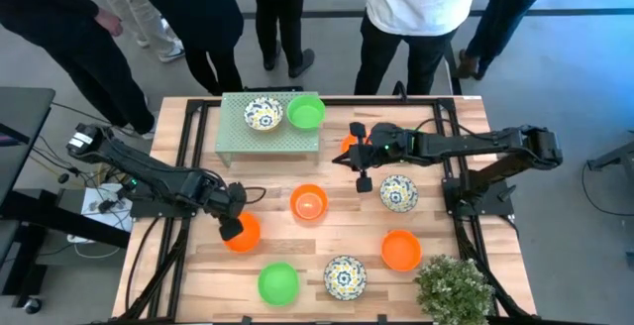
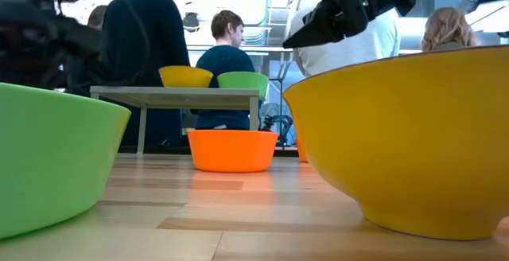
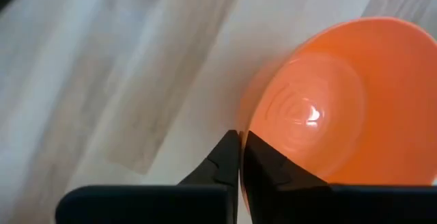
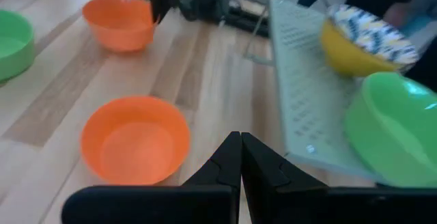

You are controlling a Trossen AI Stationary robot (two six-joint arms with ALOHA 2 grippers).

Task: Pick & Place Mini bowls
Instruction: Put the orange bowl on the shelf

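Note:
Several mini bowls stand on the wooden table. A floral bowl (image 1: 263,114) and a green bowl (image 1: 305,112) sit on a low pale shelf (image 1: 267,142) at the far edge. My left gripper (image 1: 231,228) (image 3: 240,138) is shut, low at the left rim of an orange bowl (image 1: 245,234) (image 3: 341,101). My right gripper (image 1: 347,157) (image 4: 240,138) is shut and raised above the table beside the shelf, pointing toward the table's left. An orange bowl (image 1: 348,144) shows partly under it. Another orange bowl (image 1: 308,203) (image 4: 134,138) stands mid-table. My left gripper's shut fingertips (image 3: 263,152) stand right at the orange bowl's rim (image 3: 251,125), coming from above at a slant. The bowl's rim runs between the two fingers, pinched by them.
Near the front stand a green bowl (image 1: 278,282) (image 2: 48,157), a floral bowl (image 1: 345,276) (image 2: 398,134), an orange bowl (image 1: 401,250) and a bushy plant (image 1: 453,287). Another floral bowl (image 1: 397,192) sits on the right. People stand beyond the far edge (image 1: 416,18).

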